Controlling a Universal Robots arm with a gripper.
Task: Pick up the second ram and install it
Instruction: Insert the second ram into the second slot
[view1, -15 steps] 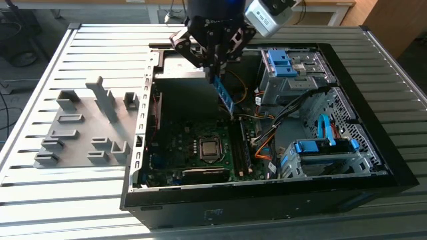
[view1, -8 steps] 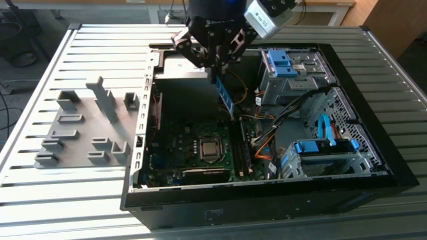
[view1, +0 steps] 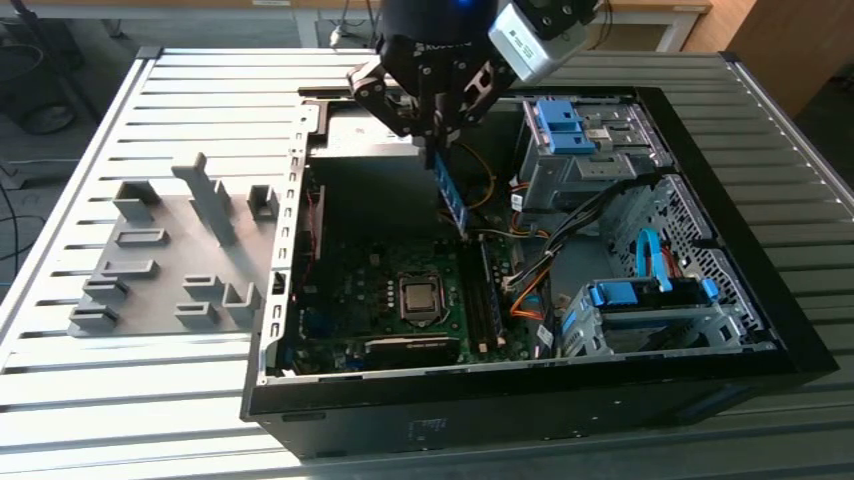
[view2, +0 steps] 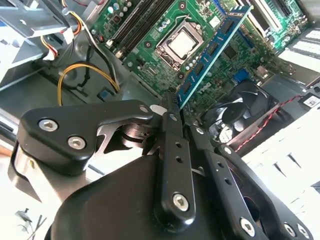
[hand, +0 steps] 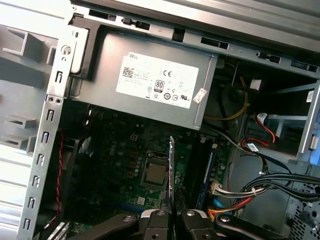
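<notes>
1. Second ram (view1: 453, 196), a thin blue stick, hangs from the gripper (view1: 434, 140), whose fingers are pinched together on the stick's upper end.
2. In the second wrist view the ram (view2: 212, 49) reaches out from the black fingers (view2: 172, 145) across the motherboard (view2: 150, 47), passing just beside the processor socket (view2: 181, 42).
3. In the first wrist view the ram (hand: 171, 172) shows edge-on, rising between the two fingertips, in front of the motherboard.
4. The arm reaches down from above into the open computer case (view1: 747, 330), the stick tilted, its lower end above the motherboard (view1: 387, 300) and apart from it.
5. A grey holder fixture (view1: 167, 250) sits on the slatted table (view1: 80, 400) at the exterior view's left.
</notes>
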